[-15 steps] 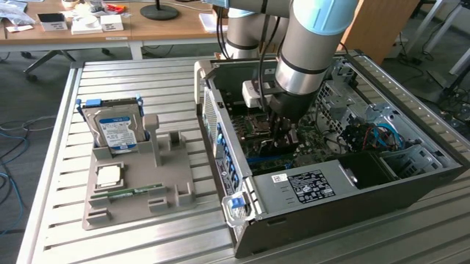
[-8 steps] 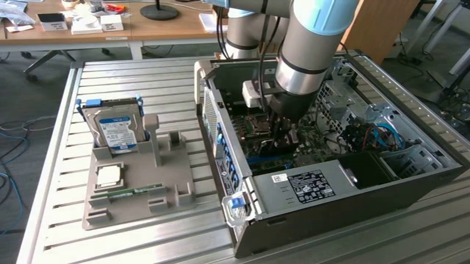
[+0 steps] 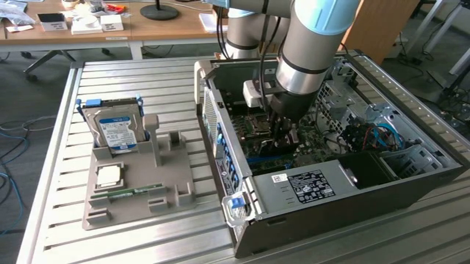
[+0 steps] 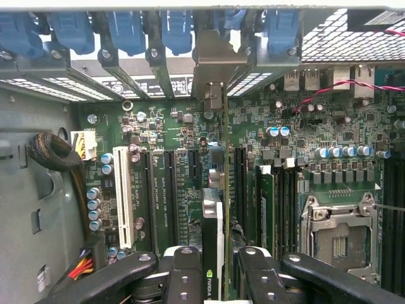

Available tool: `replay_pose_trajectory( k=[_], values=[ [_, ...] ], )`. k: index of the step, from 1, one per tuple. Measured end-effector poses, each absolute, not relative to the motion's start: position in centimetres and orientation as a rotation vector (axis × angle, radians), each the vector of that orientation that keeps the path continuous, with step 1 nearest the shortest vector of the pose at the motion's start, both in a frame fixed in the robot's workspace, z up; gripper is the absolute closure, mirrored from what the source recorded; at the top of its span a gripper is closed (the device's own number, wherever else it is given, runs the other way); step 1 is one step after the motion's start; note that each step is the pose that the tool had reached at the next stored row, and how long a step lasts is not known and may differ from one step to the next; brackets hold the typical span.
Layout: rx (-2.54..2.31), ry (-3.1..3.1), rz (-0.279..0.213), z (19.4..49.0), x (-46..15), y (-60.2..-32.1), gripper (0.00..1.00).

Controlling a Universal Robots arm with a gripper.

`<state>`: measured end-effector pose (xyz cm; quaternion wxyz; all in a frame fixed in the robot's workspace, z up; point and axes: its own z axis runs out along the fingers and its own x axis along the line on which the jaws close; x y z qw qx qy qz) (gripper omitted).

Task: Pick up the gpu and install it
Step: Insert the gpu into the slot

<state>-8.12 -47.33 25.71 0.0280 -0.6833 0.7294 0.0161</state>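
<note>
Gripper [image 4: 215, 269] is down inside the open computer case [image 3: 345, 181], its two black fingers [image 4: 183, 275] closed partway on the gpu [image 4: 214, 215], one on each flat side of the card. Card stands on edge, seen edge-on from the wrist view, running away from the fingers across the motherboard [image 4: 171, 126] toward the rear slot wall. Its grey metal end bracket [image 4: 215, 60] sits among the row of blue slot clips [image 4: 123, 31] at the back of the case. Lower edge of the card lies along the black expansion slots; whether it is fully seated I cannot tell.

Arm [image 3: 316, 44] comes in from above and drops straight into the case, in the exterior view.

Grey parts holder [image 3: 140, 187] sits on the slatted metal table [image 3: 44, 165], toward the exterior view's left, well apart from the case. Hard drive [image 3: 114, 126] with a blue-white label stands upright in it. Small square chip [image 3: 109, 176] lies flat on the holder, and a narrow green memory stick [image 3: 132, 192] lies just beside it.

White slot [image 4: 124, 202] on the motherboard stands apart from the card, and the processor socket [image 4: 338, 231] lies on the card's other side.
</note>
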Motion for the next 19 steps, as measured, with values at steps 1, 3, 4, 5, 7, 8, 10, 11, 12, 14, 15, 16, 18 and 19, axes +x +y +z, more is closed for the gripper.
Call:
replay_pose_trajectory(
  k=[1,3,4,5,7,8,10,11,12,14,15,16,18,19],
  values=[
    [-2.111,2.253,0.047,25.71,-8.11,-47.28,0.73],
    [-2.113,2.255,0.044,25.71,-8.10,-47.25,0.73],
    [-2.112,2.255,0.044,25.71,-8.10,-47.25,0.73],
    [-2.112,2.255,0.044,25.71,-8.11,-47.25,0.73],
    [-2.114,2.257,0.041,25.72,-8.12,-47.20,0.73],
    [-2.117,2.260,0.033,25.72,-8.12,-47.16,0.73],
    [-2.119,2.262,0.029,25.71,-8.11,-47.15,0.73],
    [-2.119,2.262,0.029,25.71,-8.11,-47.15,0.73],
    [-2.119,2.262,0.029,25.72,-8.10,-47.15,0.73],
    [-2.119,2.262,0.029,25.70,-8.11,-47.12,0.73],
    [-2.119,2.262,0.029,25.70,-8.11,-47.12,0.73],
    [-2.119,2.262,0.029,25.70,-8.13,-47.12,0.73],
    [-2.119,2.262,0.029,25.68,-8.19,-47.08,0.73],
    [-2.119,2.262,0.029,25.68,-8.18,-47.08,0.73]
  ],
)
